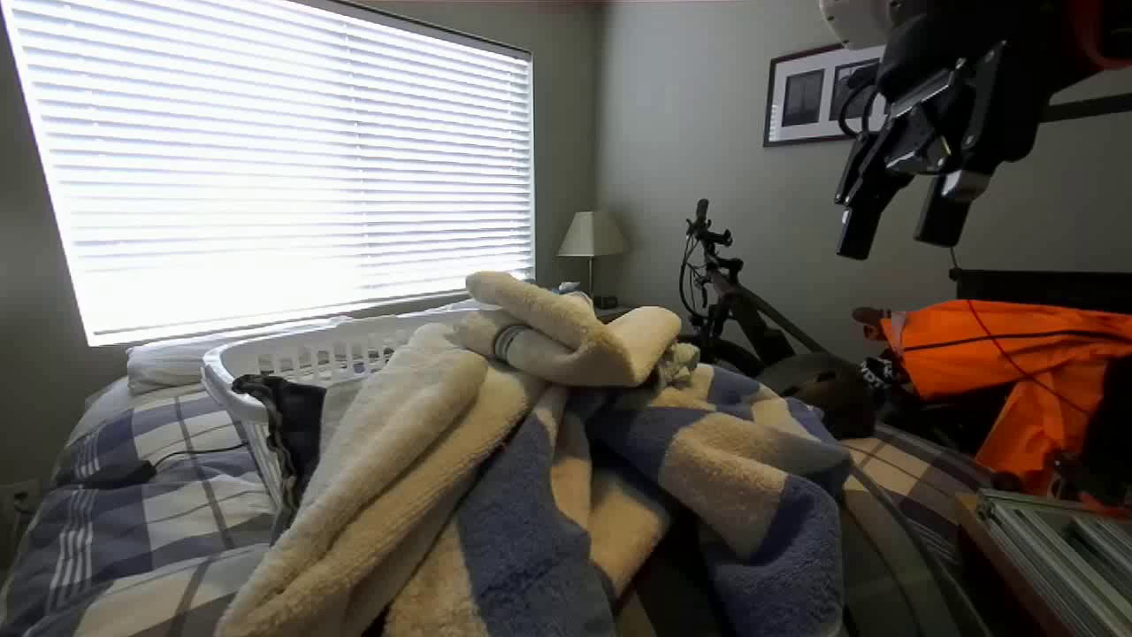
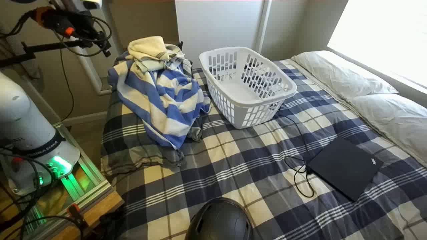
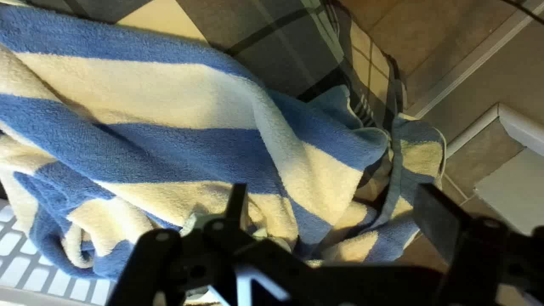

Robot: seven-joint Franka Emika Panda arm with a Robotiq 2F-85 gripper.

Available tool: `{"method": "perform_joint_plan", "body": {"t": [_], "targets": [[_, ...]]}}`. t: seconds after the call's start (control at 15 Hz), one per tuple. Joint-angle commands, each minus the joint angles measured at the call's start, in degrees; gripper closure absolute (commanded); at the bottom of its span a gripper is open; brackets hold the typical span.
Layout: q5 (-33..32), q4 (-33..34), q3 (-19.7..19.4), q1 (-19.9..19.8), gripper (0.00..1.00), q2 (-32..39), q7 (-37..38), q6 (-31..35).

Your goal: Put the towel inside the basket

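The towel (image 2: 146,50), a small cream terry cloth with thin dark stripes near one edge, lies folded on top of a blue-and-cream striped cloth (image 2: 166,96). It also shows at the top of the pile in an exterior view (image 1: 566,332). The white slotted basket (image 2: 248,104) stands upright on the bed beside the pile; its bare floor shows. A corner of the basket (image 3: 25,267) shows in the wrist view. My gripper (image 1: 898,232) is open, fingers pointing down, above and apart from the pile. In the wrist view the gripper (image 3: 333,199) has nothing between its fingers; the towel there is mostly hidden.
A plaid bed (image 2: 213,160) carries everything. A black laptop (image 2: 345,168) with a cable, a black helmet (image 2: 220,220) and pillows (image 2: 347,73) lie on it. A bicycle (image 1: 734,292) and an orange cloth (image 1: 1008,354) stand behind the pile.
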Motion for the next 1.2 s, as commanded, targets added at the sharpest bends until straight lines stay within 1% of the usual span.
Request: {"method": "perform_joint_plan", "body": {"t": [0.0, 0.4, 0.53, 0.73, 0.87, 1.0, 1.13], "targets": [[0.35, 0.16, 0.34, -0.44, 0.00, 0.07, -0.30, -0.23], [0.35, 0.17, 0.34, -0.44, 0.00, 0.07, -0.30, -0.23], [-0.54, 0.35, -1.02, -0.98, 0.00, 2.40, -2.41, 2.68], [-1.27, 2.53, -4.13, -0.29, 0.00, 7.92, -8.16, 6.63], [-0.14, 4.85, -7.15, 1.59, 0.00, 13.24, -13.59, 8.79], [1.66, 7.92, -10.26, 3.98, 0.00, 18.90, -19.51, 9.51], [0.82, 12.23, -11.06, 4.57, 0.00, 24.95, -23.69, 9.12]]}}
